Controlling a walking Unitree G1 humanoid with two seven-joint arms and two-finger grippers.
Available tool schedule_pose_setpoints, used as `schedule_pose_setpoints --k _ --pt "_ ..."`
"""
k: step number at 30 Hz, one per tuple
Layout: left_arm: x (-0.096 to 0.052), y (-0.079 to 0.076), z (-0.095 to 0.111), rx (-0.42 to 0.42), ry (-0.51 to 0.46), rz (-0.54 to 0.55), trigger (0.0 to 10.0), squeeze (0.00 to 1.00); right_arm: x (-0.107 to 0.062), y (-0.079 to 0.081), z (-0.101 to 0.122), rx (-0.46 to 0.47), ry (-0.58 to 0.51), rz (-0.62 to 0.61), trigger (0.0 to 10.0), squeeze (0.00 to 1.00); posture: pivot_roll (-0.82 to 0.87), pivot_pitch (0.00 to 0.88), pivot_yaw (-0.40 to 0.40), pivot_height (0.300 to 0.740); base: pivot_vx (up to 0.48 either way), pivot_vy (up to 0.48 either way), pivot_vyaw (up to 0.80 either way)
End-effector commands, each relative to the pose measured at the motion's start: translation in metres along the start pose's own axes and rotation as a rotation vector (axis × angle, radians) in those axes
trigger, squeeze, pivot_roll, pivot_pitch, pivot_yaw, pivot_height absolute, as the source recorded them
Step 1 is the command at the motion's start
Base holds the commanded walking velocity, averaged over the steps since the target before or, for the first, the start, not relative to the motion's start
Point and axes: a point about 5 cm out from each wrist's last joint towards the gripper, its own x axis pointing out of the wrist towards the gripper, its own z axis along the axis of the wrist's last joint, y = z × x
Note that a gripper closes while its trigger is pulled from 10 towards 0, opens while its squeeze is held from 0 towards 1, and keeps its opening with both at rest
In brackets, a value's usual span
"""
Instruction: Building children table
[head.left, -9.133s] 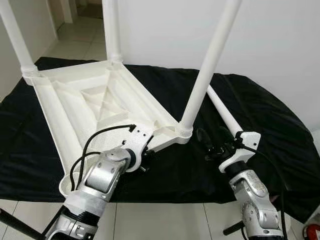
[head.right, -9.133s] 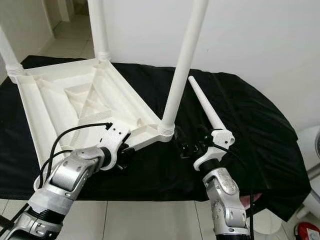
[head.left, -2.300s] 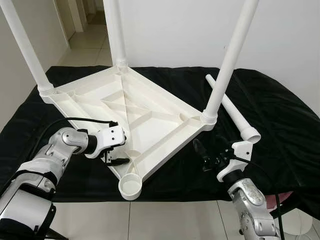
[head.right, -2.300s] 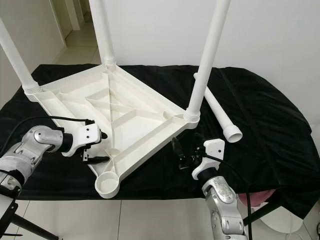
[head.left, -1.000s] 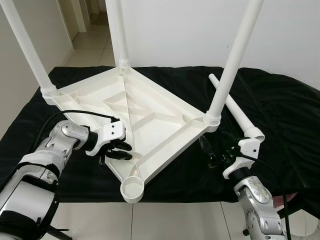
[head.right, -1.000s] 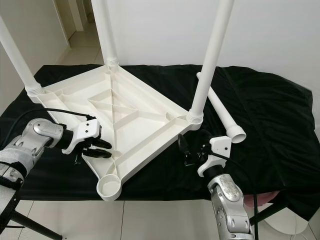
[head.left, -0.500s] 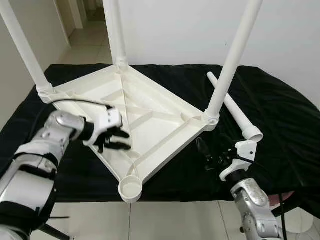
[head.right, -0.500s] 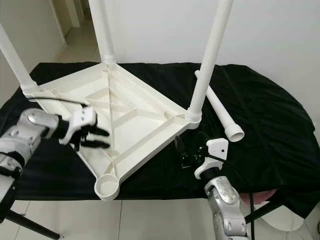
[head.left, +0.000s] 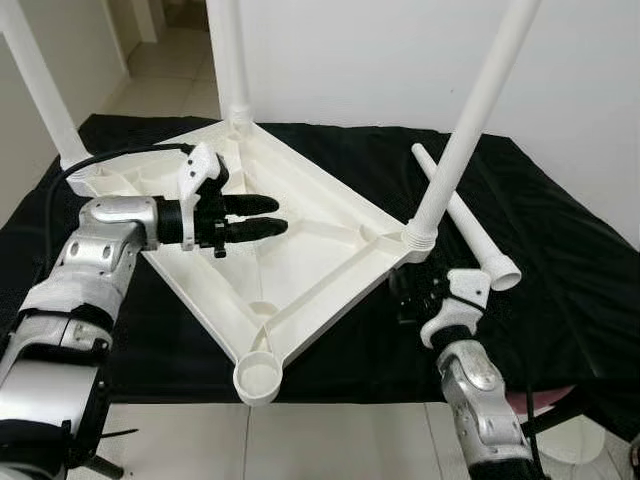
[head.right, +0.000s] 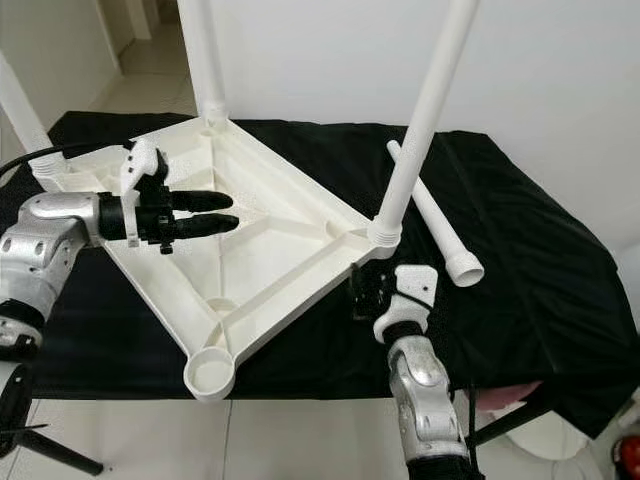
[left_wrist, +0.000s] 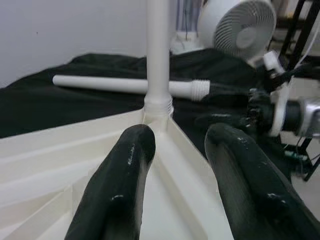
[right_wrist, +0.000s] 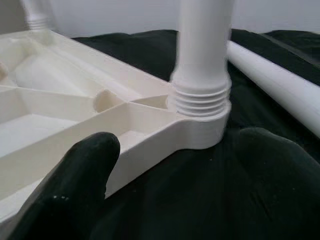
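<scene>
We saw the right hand (head.right: 362, 292), fingers spread, near the upturned children's table (head.left: 300, 250) on the black cloth (head.left: 560, 270), the loose leg (head.left: 465, 215) at 2 o'clock, the left hand (head.left: 270, 218) spread empty above its ribs.

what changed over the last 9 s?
Left gripper came off the tabletop's near edge and now hovers open above its underside. Right gripper stays by the near-right leg. Loose leg still lies on the cloth; empty socket unfilled.
</scene>
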Motion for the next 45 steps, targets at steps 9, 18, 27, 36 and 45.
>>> schedule_pose_setpoints --k 9,18,27,36,45 --pt "-0.007 -0.008 -0.005 -0.054 -0.092 0.324 10.0 0.00 0.031 0.002 -0.006 0.086 0.049 -0.085 10.0 0.00 0.05 0.000 -0.114 0.740 0.000 0.000 0.00" --pt "-0.013 -0.033 -0.005 -0.090 -0.079 0.431 10.0 0.00 0.067 0.018 0.003 0.148 0.068 -0.111 10.0 0.00 0.10 0.005 -0.143 0.740 0.000 0.000 0.00" --pt "-0.016 -0.046 -0.006 -0.087 -0.058 0.424 10.0 0.00 0.080 0.023 0.006 0.159 0.095 -0.125 10.0 0.00 0.13 0.006 -0.155 0.740 0.000 0.000 0.00" --pt "-0.025 -0.062 -0.007 -0.101 -0.044 0.372 10.0 0.00 0.081 0.017 0.005 0.064 0.076 -0.257 10.0 0.00 0.14 0.000 -0.188 0.740 0.000 0.000 0.00" --pt "-0.028 -0.071 -0.011 -0.110 -0.011 0.336 10.0 0.00 0.087 0.000 0.014 0.004 0.047 -0.341 10.0 0.00 0.13 0.005 -0.207 0.740 0.000 0.000 0.00"
